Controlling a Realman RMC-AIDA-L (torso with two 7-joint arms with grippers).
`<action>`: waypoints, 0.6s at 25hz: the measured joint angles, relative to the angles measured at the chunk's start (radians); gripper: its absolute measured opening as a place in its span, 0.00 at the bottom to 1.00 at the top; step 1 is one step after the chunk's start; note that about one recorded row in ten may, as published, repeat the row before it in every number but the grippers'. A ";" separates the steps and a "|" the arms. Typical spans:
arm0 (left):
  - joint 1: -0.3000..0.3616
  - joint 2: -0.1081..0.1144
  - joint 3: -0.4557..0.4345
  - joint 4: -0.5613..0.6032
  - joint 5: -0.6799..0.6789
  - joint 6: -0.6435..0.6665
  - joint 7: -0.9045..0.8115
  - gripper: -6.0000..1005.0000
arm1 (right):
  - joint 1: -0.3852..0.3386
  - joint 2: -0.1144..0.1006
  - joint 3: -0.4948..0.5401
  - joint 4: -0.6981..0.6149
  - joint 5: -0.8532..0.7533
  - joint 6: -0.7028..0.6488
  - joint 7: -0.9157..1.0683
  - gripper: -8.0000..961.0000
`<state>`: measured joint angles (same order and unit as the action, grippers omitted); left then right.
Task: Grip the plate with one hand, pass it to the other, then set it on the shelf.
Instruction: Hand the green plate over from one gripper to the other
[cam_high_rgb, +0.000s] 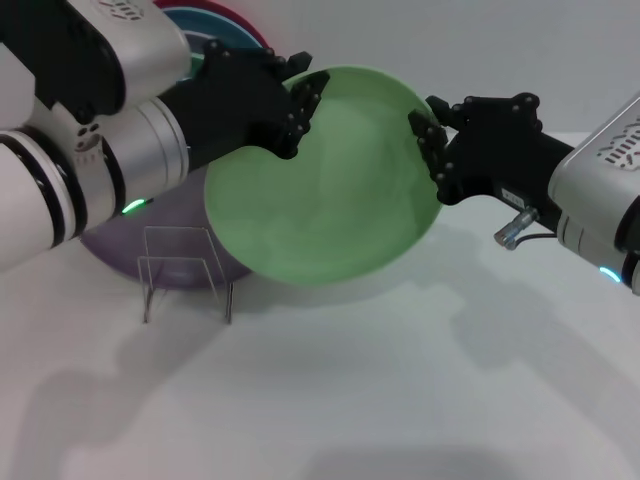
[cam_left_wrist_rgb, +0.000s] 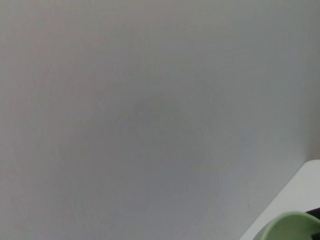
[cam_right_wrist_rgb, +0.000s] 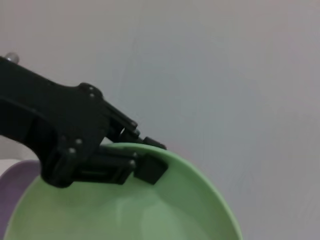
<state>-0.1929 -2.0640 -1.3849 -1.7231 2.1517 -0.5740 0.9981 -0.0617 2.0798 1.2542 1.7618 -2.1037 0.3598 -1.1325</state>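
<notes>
The pale mint-green plate (cam_high_rgb: 325, 185) hangs tilted in the air above the table, between both hands. My left hand (cam_high_rgb: 298, 110), on the arm with the green light, has its black fingers closing over the plate's upper left rim. My right hand (cam_high_rgb: 428, 145), on the arm with the blue light, has its fingers closed over the right rim. The right wrist view shows the plate (cam_right_wrist_rgb: 150, 210) with the left hand's fingers (cam_right_wrist_rgb: 145, 167) on its far rim. The left wrist view shows only an edge of the plate (cam_left_wrist_rgb: 290, 227). The metal wire rack (cam_high_rgb: 185, 270) stands on the table below the left hand.
A lilac-purple plate (cam_high_rgb: 105, 250) stands upright in the rack, partly behind the green plate. A teal plate (cam_high_rgb: 200, 22) and a pink one (cam_high_rgb: 250, 28) show behind my left arm. The white table (cam_high_rgb: 400, 380) stretches toward the front.
</notes>
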 joint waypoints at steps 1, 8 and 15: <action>0.000 0.000 0.000 0.000 0.000 0.000 0.000 0.18 | -0.002 0.000 -0.001 -0.001 0.004 0.000 0.000 0.13; 0.010 -0.001 0.055 0.011 -0.004 0.103 0.054 0.13 | -0.070 0.003 0.018 0.016 0.170 -0.058 -0.045 0.33; 0.054 0.003 0.149 0.025 0.001 0.323 0.132 0.09 | -0.136 0.007 0.109 0.032 0.424 -0.142 -0.093 0.48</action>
<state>-0.1394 -2.0614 -1.2364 -1.6984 2.1532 -0.2513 1.1300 -0.1979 2.0868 1.3632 1.7940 -1.6799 0.2176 -1.2253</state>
